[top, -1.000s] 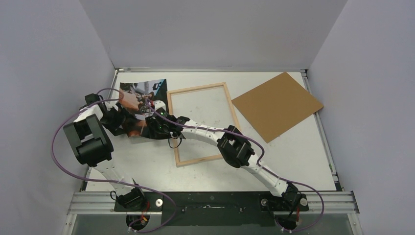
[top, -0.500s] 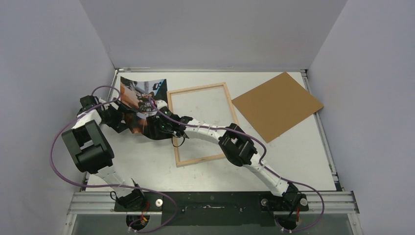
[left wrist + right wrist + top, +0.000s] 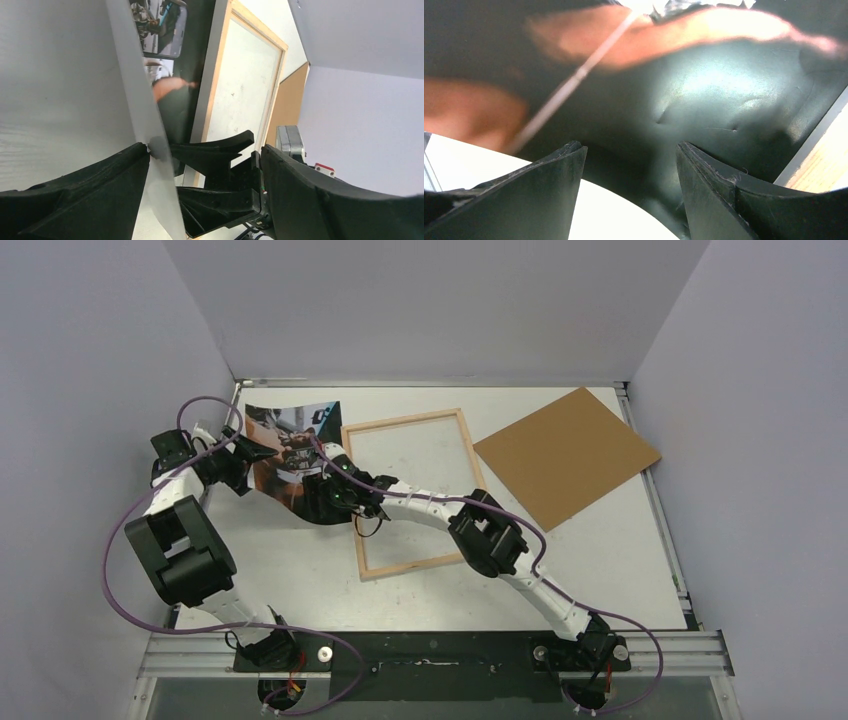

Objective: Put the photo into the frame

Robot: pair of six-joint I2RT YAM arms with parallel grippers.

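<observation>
Photo (image 3: 290,435) at far left of table, just left of frame (image 3: 400,569), not in it yet. One edge lifted, sheet buckled.

My L gripper (image 3: 206,150): jaws apart, photo edge standing between them, touching one finger, not clamped.

My R gripper (image 3: 630,147): jaws apart, tips at dark print face.

Plan:
- close L gently on edge
- R steadies sheet
- slide right over frame opening
- keep flat, no crease
- backing board (image 3: 565,455) far right, leave for later

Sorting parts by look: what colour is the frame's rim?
Light natural wood all round the frame, clearest in the top external view.
</observation>
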